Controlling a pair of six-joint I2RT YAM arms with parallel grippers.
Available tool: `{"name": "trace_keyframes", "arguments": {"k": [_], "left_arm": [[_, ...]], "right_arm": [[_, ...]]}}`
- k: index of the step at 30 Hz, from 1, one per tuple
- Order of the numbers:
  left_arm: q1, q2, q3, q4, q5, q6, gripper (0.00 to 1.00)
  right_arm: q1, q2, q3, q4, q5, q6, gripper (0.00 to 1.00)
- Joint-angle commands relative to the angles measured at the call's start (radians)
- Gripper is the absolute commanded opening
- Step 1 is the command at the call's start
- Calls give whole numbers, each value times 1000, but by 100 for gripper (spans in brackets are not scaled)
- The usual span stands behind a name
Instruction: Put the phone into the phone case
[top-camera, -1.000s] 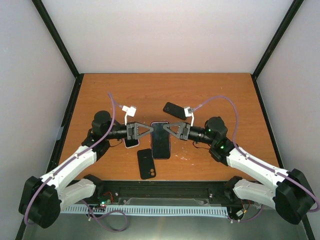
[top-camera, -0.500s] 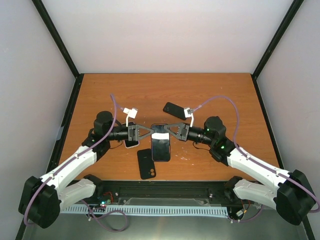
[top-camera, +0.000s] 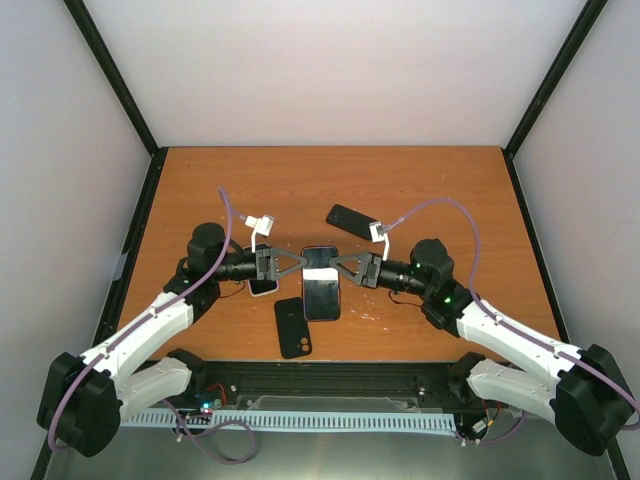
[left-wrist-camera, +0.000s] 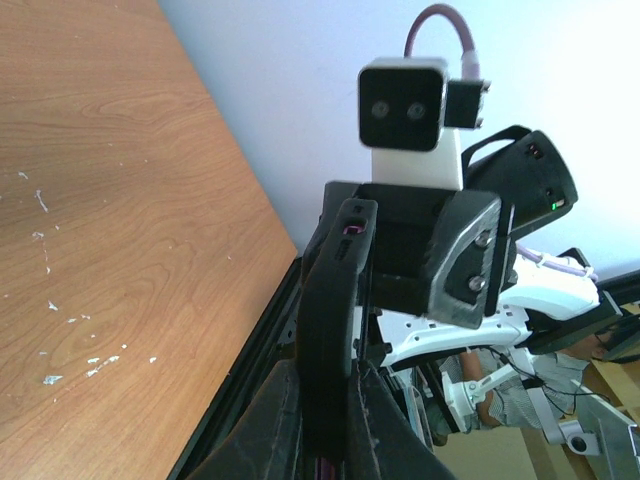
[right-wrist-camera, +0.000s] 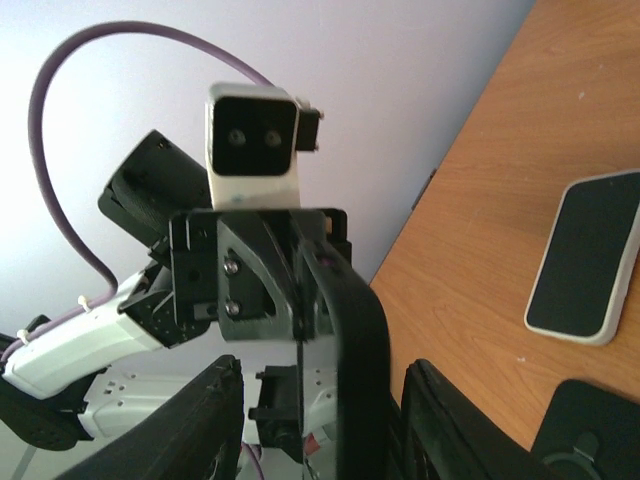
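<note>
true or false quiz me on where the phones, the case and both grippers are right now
1. The left gripper is clamped on one edge of the dark phone. True.
2. The black case is fitted around that phone. True: another one lies by itself on the table, nearer the arm bases.
3. The right gripper has its jaws apart around the dark phone's other edge. True.
4. The white-edged phone sits in the table's far right corner. False: it lies flat near the middle, beside the left gripper.
</note>
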Motion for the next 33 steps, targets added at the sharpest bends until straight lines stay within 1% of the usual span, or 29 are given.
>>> {"name": "trace_keyframes", "arguments": {"k": [1, 4, 8, 10, 12, 18, 19, 21, 24, 28, 33], "left_arm": [[1, -18, 9, 90, -13, -43, 0], [1, -10, 8, 95, -21, -44, 0], [1, 3, 6, 101, -28, -46, 0], [1, 11, 10, 92, -36, -47, 1], [1, 14, 13, 74, -48, -52, 7], [1, 9, -14, 66, -57, -78, 48], [1, 11, -24, 72, -53, -85, 53], [1, 13, -58, 106, -36, -104, 56], [1, 30, -108, 172, 1, -151, 58], [0, 51, -126, 198, 36, -165, 58], [0, 51, -117, 190, 46, -156, 54]], "right_arm": [[2, -36, -46, 10, -34, 6, 40], [2, -45, -48, -7, -48, -1, 32], [2, -48, -45, -12, -46, -3, 11], [3, -47, -45, 3, -39, 15, 7], [2, -45, -47, 28, -17, 42, 5], [2, -55, -88, 111, 112, 159, 6], [2, -57, -89, 110, 137, 174, 6], [2, -63, -76, 63, 200, 192, 6], [2, -67, -62, 30, 267, 207, 6], [2, -61, -47, 40, 319, 224, 6], [2, -42, -25, 31, 345, 222, 7]]}}
